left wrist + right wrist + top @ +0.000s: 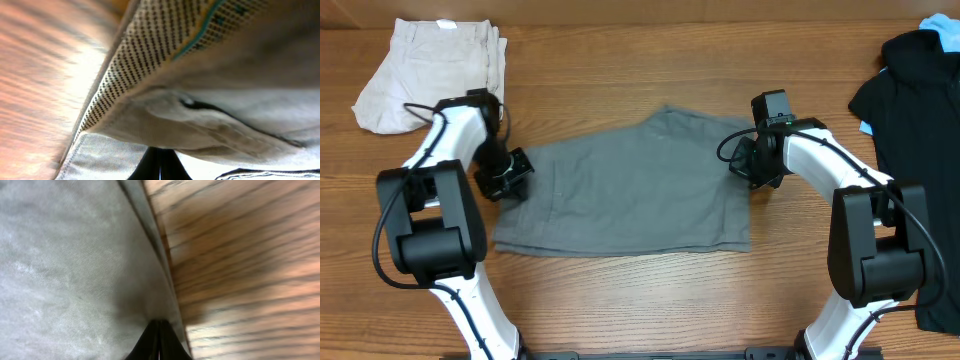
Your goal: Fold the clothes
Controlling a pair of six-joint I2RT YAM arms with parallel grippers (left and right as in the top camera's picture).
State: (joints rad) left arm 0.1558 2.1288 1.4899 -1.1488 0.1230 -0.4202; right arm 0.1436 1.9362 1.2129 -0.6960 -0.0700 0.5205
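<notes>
The grey shorts [630, 190] lie spread flat on the middle of the wooden table, folded along their length. My left gripper [506, 177] is at their left edge, the waistband end. In the left wrist view its fingers [159, 167] are shut on the shorts, and the dotted waistband lining [150, 55] and pale pocket lining [200, 130] show close above them. My right gripper [748, 165] is at the right edge. In the right wrist view its fingers [159, 342] are shut on the grey cloth's [70, 270] hem, with bare wood beside it.
Cream-beige shorts [430, 70] lie folded at the back left, close behind my left arm. A black shirt [915, 110] lies along the right edge of the table, with a bit of blue cloth [942, 30] above it.
</notes>
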